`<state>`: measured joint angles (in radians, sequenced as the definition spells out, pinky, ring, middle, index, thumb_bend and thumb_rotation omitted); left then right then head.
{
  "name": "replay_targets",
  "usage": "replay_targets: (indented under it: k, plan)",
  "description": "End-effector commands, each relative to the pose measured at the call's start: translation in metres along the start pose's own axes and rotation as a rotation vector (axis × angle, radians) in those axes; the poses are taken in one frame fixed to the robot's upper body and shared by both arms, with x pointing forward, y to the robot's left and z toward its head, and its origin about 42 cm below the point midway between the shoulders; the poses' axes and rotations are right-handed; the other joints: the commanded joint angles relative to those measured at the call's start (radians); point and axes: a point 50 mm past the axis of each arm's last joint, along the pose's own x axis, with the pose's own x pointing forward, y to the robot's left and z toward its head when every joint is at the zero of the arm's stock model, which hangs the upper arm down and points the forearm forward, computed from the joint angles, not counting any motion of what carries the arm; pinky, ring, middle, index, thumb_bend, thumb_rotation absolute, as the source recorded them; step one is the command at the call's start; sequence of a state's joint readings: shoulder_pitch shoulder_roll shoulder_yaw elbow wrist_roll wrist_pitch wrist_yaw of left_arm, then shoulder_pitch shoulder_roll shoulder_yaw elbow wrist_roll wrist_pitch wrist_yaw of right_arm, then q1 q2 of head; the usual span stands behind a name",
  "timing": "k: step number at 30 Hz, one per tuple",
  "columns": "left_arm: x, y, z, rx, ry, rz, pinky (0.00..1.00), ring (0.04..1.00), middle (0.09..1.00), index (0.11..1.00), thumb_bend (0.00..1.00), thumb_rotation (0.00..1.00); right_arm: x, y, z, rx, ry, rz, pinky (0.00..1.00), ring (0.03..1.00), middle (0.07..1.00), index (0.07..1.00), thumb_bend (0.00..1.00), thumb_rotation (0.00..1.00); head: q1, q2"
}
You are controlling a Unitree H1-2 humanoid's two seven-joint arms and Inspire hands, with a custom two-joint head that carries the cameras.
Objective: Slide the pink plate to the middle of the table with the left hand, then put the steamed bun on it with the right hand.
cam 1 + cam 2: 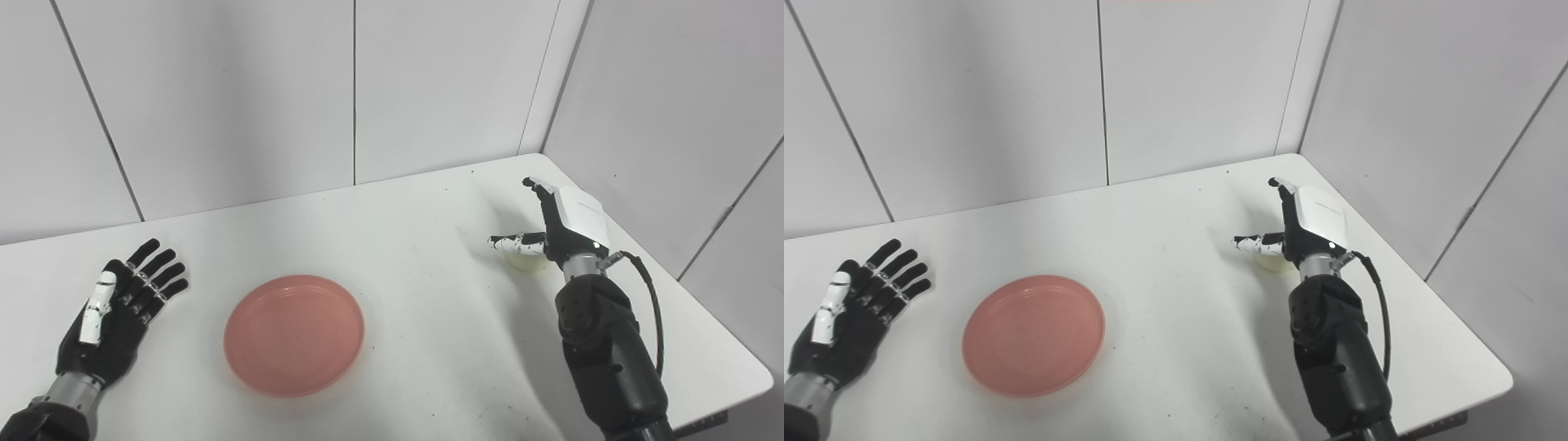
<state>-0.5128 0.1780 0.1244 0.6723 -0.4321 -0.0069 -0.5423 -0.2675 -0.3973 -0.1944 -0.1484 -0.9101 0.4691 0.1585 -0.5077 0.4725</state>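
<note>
- The plate (294, 334) is pink, round and shallow. It lies flat on the white table (398, 245), a little left of the middle and toward the near edge.
- Nothing lies on the plate; its inside is bare.
- The left hand (119, 309) lies palm up at the table's left side, well apart from the plate. Its fingers (156, 269) are spread and straight, pointing away toward the wall, and it holds nothing.
- The bun (525, 261) is a pale, cream-coloured lump on the table's right side, near the far right corner and well apart from the plate.
- The right hand (560, 223) stands above and just behind the bun, its white back turned to the right. Its fingers reach up and away, and its thumb (514, 243) juts out to the left over the bun's top.
- The right hand is spread wide and does not grip the bun. The thumb seems to touch the bun's top edge, though the hand hides the spot, so I cannot be sure.
- Only the lower left part of the bun shows; the wrist and thumb cover the rest.
</note>
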Motion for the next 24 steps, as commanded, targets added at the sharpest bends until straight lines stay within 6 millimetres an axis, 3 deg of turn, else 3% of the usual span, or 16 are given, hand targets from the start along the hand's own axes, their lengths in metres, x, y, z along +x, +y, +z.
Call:
replay_targets:
  k: [1,9,15,24]
  plan:
    - [-0.059,0.027,-0.062,-0.074,0.239,0.135,0.8,0.82,0.843,0.836,0.51,0.8,0.014,-0.023,0.007,-0.01,-0.028,-0.101,0.67,0.824,0.853,0.834,0.78,0.44,-0.003,0.005]
    - [-0.065,0.032,-0.056,-0.055,0.244,0.132,0.81,0.823,0.845,0.842,0.51,0.8,0.026,-0.019,-0.003,-0.018,0.025,-0.072,0.6,0.795,0.844,0.834,0.78,0.54,-0.022,0.023]
    - [-0.067,0.035,-0.054,-0.051,0.243,0.129,0.82,0.823,0.842,0.84,0.5,0.8,0.034,-0.01,-0.009,-0.017,0.069,-0.024,0.71,0.841,0.875,0.849,0.78,0.57,-0.027,0.031]
    - [-0.069,0.039,-0.052,-0.039,0.245,0.132,0.81,0.818,0.841,0.843,0.5,0.79,0.039,-0.002,-0.017,-0.02,0.079,0.023,0.71,0.831,0.859,0.838,0.79,0.56,-0.032,0.04]
